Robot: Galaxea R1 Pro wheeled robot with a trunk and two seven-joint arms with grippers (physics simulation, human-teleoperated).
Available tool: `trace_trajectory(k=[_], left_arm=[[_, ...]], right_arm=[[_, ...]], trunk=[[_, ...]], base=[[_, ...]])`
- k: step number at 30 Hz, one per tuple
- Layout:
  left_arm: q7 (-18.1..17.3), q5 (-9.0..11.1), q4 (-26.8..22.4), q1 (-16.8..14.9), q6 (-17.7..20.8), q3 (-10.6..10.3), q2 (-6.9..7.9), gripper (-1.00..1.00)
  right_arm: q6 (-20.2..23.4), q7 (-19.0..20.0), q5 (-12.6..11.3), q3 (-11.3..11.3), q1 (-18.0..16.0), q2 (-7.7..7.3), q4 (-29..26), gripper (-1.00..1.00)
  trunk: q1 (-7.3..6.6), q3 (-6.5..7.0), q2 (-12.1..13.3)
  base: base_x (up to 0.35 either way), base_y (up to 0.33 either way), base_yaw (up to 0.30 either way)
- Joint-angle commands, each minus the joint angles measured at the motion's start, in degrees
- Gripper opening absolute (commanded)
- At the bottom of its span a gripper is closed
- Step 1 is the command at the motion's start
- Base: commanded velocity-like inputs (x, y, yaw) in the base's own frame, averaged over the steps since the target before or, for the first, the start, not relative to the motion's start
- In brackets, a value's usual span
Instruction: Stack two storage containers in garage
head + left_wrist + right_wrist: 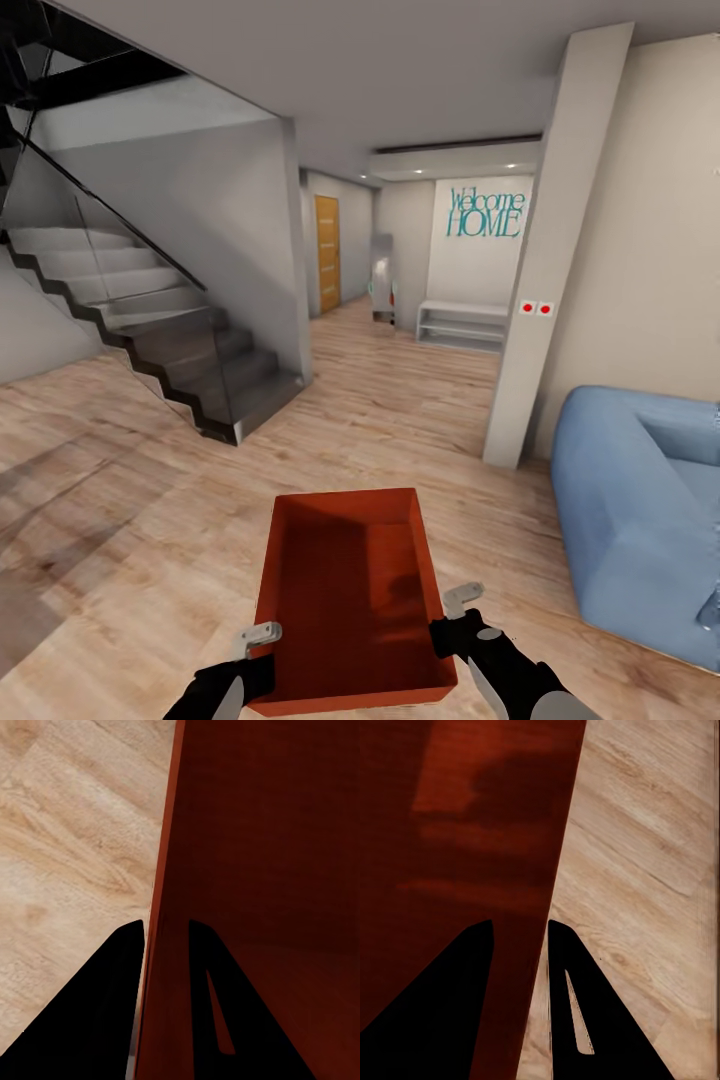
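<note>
storage container (350, 590), a red-orange open-top rectangular bin with thin plain walls, is hanging in front of the robot above the light wood-plank flooring (130, 540) of the living room. left gripper (258, 650) is clamping the bin's left wall, one finger (97, 1012) outside and one inside; right gripper (455, 615) is pinching the right wall the same way, a dark finger (435, 1005) lying inside. teal lettering (485, 213) on the far wall is reading "welcome home". a blue sofa (640, 520) is sitting at the right, a glass-railed staircase (150, 330) at the left.
</note>
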Motion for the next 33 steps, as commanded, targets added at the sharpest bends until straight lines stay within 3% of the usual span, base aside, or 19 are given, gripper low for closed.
trace_trajectory(k=[1, 33], left_arm=[[0.69, -1.59, -0.23, 0.05, 0.25, 0.14, -0.04, -1.00], [0.69, -1.53, -0.23, 0.06, 0.25, 0.14, -0.04, -1.00]], right_arm=[[0.36, 1.96, 0.14, -1.31, -0.04, 2.02, 0.02, -1.00], [0.36, 1.96, 0.23, -1.31, -0.04, 2.02, 0.02, -1.00]], trunk=[[0.06, -0.05, -0.07], [0.06, 0.00, -0.07]], base=[[0.325, -0.073, -0.221], [0.325, -0.073, -0.018]])
